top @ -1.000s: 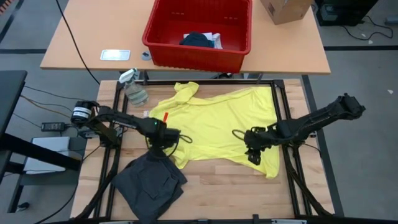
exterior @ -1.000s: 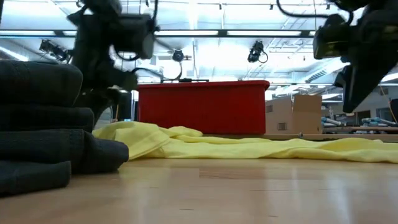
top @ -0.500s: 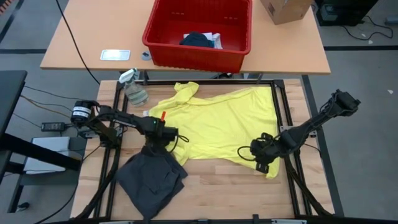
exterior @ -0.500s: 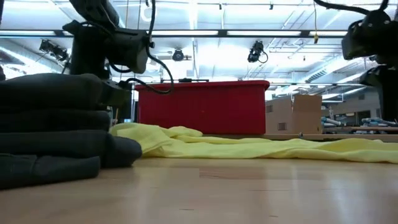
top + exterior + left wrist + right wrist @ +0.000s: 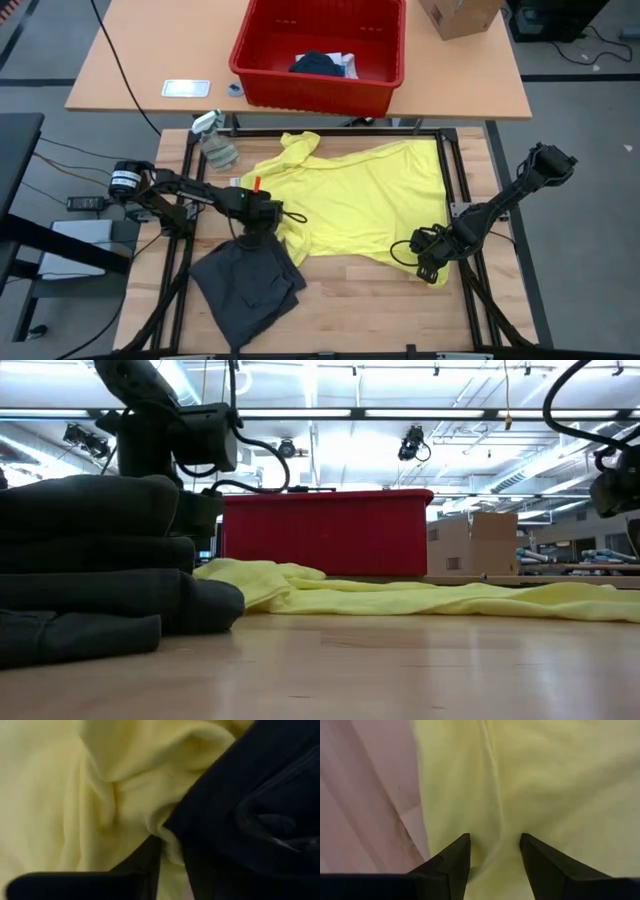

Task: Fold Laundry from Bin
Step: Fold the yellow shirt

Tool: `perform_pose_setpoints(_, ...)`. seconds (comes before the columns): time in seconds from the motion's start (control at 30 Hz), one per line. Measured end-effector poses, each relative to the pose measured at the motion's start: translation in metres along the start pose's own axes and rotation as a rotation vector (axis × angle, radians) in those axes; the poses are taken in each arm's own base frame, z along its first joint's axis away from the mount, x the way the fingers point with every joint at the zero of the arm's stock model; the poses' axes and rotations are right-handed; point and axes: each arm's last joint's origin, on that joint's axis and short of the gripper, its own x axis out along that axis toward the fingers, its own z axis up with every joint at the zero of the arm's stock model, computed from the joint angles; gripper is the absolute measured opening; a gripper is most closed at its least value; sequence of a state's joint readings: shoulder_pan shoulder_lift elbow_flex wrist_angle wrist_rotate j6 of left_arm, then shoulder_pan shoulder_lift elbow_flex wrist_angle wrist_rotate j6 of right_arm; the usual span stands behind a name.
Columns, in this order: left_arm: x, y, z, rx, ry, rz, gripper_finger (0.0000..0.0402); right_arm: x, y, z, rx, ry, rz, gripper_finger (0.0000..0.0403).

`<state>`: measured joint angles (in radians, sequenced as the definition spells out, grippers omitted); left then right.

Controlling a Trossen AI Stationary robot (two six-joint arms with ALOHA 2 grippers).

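A bright yellow garment (image 5: 350, 205) lies spread over the table's middle, its near edge bunched into low folds (image 5: 300, 588). A folded dark grey garment (image 5: 245, 290) lies at the near left, against the yellow one's near left corner. My left gripper (image 5: 262, 225) points down at that corner and is closing on a yellow fold. My right gripper (image 5: 495, 845) is open and points down over the yellow garment's near right corner (image 5: 432, 268). The red bin (image 5: 320, 90) stands on the far table with dark and white laundry (image 5: 322, 64) inside. My left gripper has a small fold (image 5: 170, 845) at the yellow garment's near left corner between its fingers, coming from above. One finger (image 5: 147, 865) shows; the other merges with the dark grey cloth beside it. The fold lies on the table. My right gripper's fingertips (image 5: 462, 847) stand either side of a yellow ridge; whether they touch it, I cannot tell.
A spray bottle on a pale rag (image 5: 215, 142) sits at the table's far left corner. A brown cardboard box (image 5: 460, 15) and a small white tray (image 5: 186, 88) are on the far table. Bare wood (image 5: 360, 300) runs along the near edge.
My right gripper has gone toward the table's near right and down, from over the yellow garment's middle right to its near right corner. My left gripper has sunk a little onto the garment's near left corner.
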<state>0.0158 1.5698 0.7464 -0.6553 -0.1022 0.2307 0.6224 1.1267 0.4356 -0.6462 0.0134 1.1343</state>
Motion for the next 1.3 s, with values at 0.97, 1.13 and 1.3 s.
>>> perform_pose_setpoints(0.97,-0.051,-0.007,-0.019,-0.359,-0.254,-0.206,0.0025,-0.018,0.010,0.009,0.172,-0.044,0.001,0.0055)
perform_pose_setpoints(1.13,-0.043,-0.027,-0.019,-0.525,-0.225,-0.283,0.0103,-0.016,0.003,0.008,0.258,-0.032,-0.055,0.0110)
perform_pose_setpoints(1.3,-0.080,-0.028,-0.015,-0.665,-0.231,-0.318,0.0169,-0.016,0.002,0.009,0.251,-0.049,-0.064,0.0135)
